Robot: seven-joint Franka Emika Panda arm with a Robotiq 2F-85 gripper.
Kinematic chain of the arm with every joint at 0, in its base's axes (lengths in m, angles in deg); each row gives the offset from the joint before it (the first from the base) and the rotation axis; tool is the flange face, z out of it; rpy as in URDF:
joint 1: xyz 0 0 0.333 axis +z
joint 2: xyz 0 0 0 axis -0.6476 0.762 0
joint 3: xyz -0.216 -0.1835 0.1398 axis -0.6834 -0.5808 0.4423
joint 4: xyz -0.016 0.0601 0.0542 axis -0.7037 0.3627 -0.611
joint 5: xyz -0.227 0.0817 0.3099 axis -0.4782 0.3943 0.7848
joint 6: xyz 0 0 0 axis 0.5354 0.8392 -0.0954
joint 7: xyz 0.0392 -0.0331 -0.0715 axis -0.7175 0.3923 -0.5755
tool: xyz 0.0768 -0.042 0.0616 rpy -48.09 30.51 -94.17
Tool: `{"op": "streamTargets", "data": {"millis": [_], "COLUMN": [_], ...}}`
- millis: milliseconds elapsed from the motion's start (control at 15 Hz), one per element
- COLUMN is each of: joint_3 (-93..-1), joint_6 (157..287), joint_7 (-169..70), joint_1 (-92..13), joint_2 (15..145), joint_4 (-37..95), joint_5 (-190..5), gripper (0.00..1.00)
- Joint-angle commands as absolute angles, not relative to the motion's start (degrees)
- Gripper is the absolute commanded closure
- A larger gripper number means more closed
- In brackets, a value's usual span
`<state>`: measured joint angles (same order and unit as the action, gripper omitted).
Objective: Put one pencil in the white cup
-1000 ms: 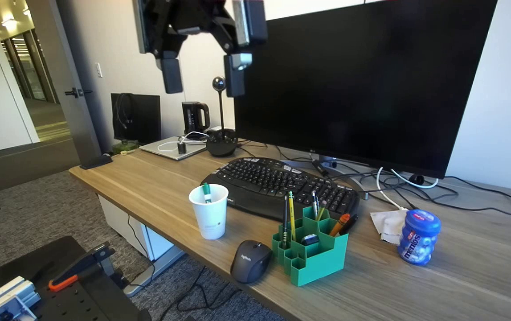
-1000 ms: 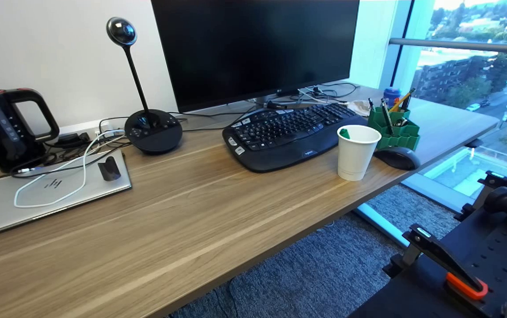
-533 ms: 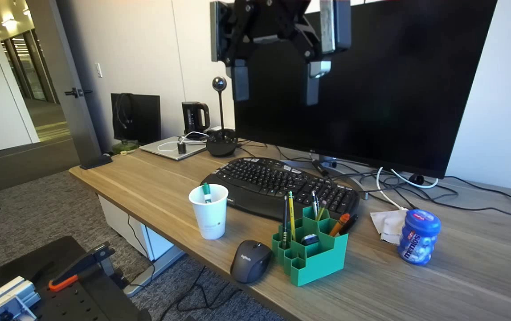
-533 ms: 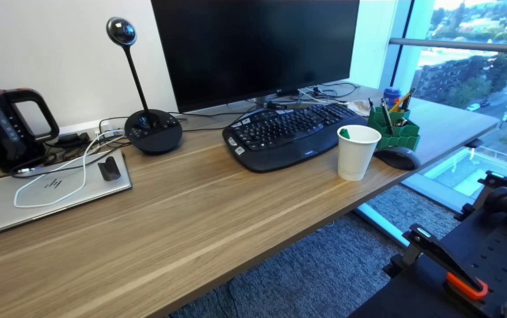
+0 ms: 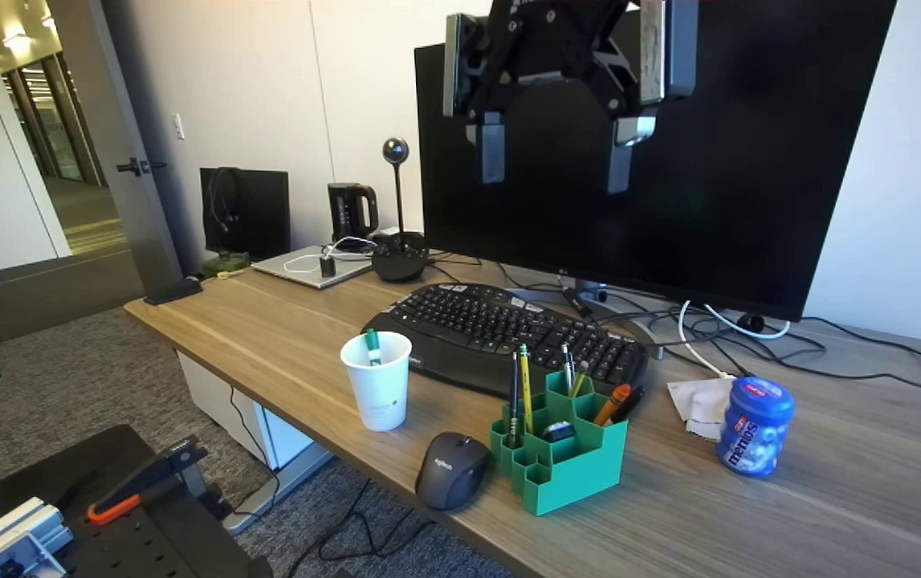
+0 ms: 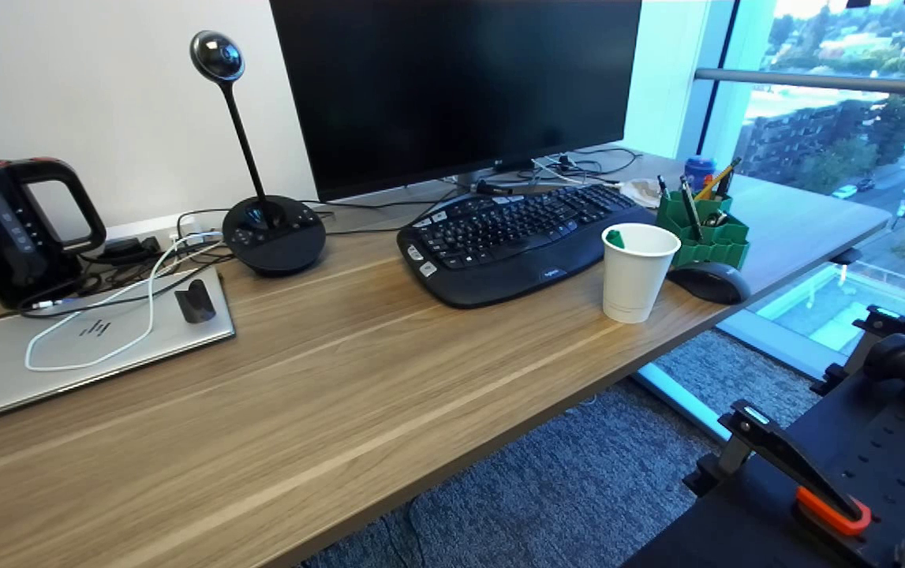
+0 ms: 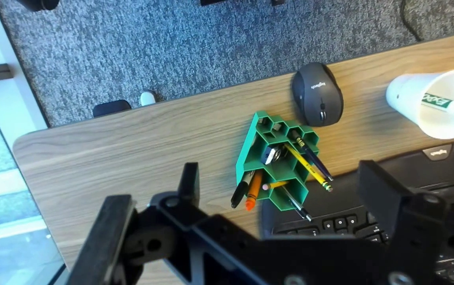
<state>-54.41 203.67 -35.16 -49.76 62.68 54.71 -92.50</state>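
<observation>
I could read EXPO, by the wrist view, on the marker in the white cup; an exterior view gave just its green tip. Tapered and upright, the cup stood near the green organiser, where a yellow pencil poked up; above the organiser, the gripper hung wide.

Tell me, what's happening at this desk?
A robot's jaws hang open above the desk, gripping nothing. The pencils are in the green organiser, and the only thing to be seen in the cup is a marker. The job is to put one pencil in that cup, and that hasn't been done yet.
</observation>
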Motion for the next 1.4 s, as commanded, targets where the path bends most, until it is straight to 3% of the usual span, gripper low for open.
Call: {"op": "streamTargets", "data": {"millis": [0, 1333], "joint_3": [-54.1, -52.6], "joint_6": [203.2, 212.5], "joint_7": [-35.1, -33.9], "joint_1": [-50.1, -50.0], "joint_2": [62.6, 67.0], "joint_4": [54.4, 60.0], "joint_5": [-92.3, -86.7], "gripper": [0.00, 0.00]}}
